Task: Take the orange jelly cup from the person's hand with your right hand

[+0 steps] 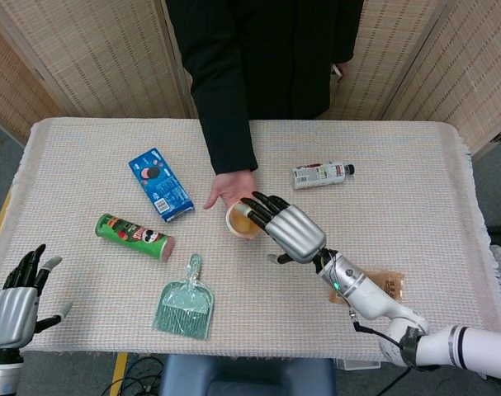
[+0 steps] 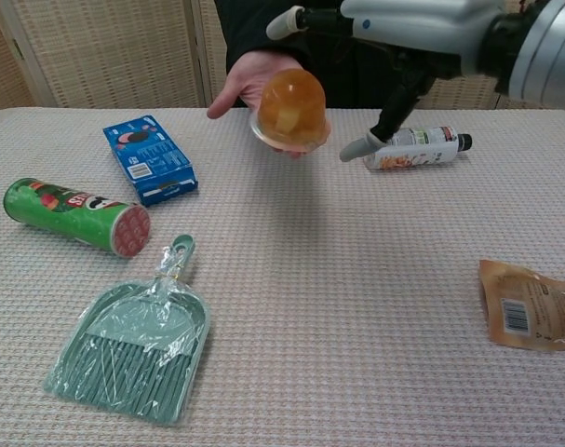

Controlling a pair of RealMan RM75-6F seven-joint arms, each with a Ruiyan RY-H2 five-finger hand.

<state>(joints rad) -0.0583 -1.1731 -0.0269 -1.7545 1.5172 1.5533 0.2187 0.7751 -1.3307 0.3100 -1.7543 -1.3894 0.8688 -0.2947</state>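
Note:
The orange jelly cup (image 1: 241,221) (image 2: 291,110) lies on the open palm of the person's hand (image 1: 230,187) (image 2: 248,78), held above the table's middle. My right hand (image 1: 288,229) (image 2: 394,37) hovers over the cup from the right, fingers spread above it; in the chest view the thumb hangs down right of the cup without touching it. It holds nothing. My left hand (image 1: 15,295) rests open at the table's near left corner, seen only in the head view.
On the woven cloth lie a blue cookie box (image 1: 160,184), a green chips tube (image 1: 134,236), a green dustpan (image 1: 184,302), a small bottle (image 1: 321,174) and a brown snack pouch (image 2: 533,317). The person stands at the far edge.

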